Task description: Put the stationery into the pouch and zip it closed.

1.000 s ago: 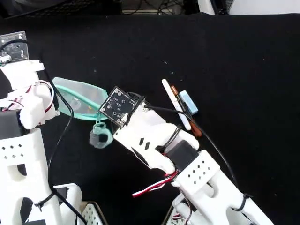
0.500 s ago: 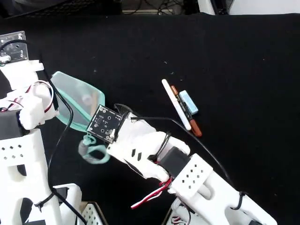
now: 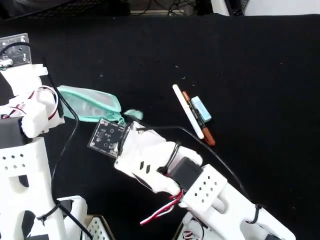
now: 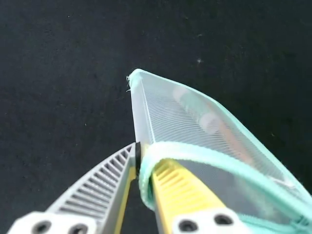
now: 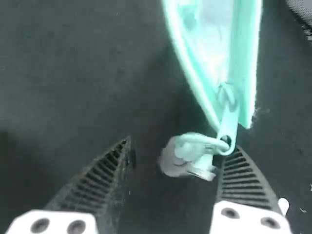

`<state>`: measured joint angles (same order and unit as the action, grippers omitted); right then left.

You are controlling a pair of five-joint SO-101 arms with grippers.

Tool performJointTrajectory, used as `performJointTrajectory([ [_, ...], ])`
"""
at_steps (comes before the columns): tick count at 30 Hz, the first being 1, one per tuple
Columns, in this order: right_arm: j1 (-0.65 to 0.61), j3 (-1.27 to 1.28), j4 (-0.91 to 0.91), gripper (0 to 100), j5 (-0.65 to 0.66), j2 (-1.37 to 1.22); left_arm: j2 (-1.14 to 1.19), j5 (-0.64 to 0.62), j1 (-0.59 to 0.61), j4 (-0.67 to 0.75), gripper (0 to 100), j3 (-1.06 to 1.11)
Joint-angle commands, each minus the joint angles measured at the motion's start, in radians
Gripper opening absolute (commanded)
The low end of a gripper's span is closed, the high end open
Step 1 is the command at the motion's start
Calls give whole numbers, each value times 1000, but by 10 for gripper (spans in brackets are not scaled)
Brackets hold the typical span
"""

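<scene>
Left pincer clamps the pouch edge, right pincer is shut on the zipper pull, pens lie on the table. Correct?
No: the right pincer is open, the zipper pull lying between its fingers, per the right wrist view. The rest holds.

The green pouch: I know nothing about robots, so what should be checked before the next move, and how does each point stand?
1. Left gripper clamped on the pouch edge: ok.
2. Right gripper open, with the zipper pull lying between its fingers, not gripped: ok.
3. All stationery inside: not ok. The white pen, brown pen and blue eraser lie on the table.
4. Pouch mouth open enough for loading: cannot tell.
</scene>
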<state>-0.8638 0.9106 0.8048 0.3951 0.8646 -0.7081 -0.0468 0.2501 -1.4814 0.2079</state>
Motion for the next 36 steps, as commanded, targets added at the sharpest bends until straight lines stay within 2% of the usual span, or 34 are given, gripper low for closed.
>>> performJointTrajectory([
  [1,-6,35,-129,266,-32,10,-21,-5,5,0,30,-45],
  [5,14,70,-209,266,-32,10,-21,-5,5,0,30,-45],
  [11,109,54,-215,266,-32,12,-21,-3,5,0,30,-44],
  [23,114,58,-265,264,-32,4,-20,-3,5,0,30,-44],
  [27,114,59,-308,154,-32,4,-20,-5,1,2,30,-31],
  [31,117,111,-423,44,-26,2,-20,-3,-85,6,30,8],
  [36,118,124,-436,13,-23,10,-20,-3,-96,8,30,8],
])
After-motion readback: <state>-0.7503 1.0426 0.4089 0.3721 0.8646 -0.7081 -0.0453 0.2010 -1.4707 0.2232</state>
